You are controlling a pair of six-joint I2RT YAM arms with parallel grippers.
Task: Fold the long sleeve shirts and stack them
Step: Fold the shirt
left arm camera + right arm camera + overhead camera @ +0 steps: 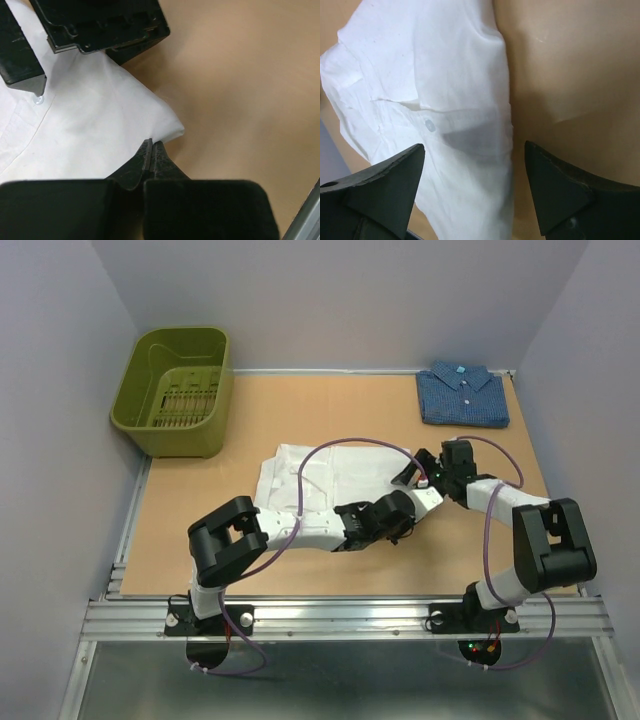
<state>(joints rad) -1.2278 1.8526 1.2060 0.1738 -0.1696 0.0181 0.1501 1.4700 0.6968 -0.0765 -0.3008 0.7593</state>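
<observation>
I see the white shirt [330, 472] lying partly folded in the middle of the tan surface [300, 415], and the blue shirt [462, 395] sits folded at the far right corner, well apart from it. My left end effector [151, 145] is clenched, its 2 fingertips pressed together on the edge of the white shirt's near right corner. My right end effector [474, 145] is released, jaws wide, hovering just above the same right edge with a button visible between them. A green basket [180, 440] stands at the far left.
</observation>
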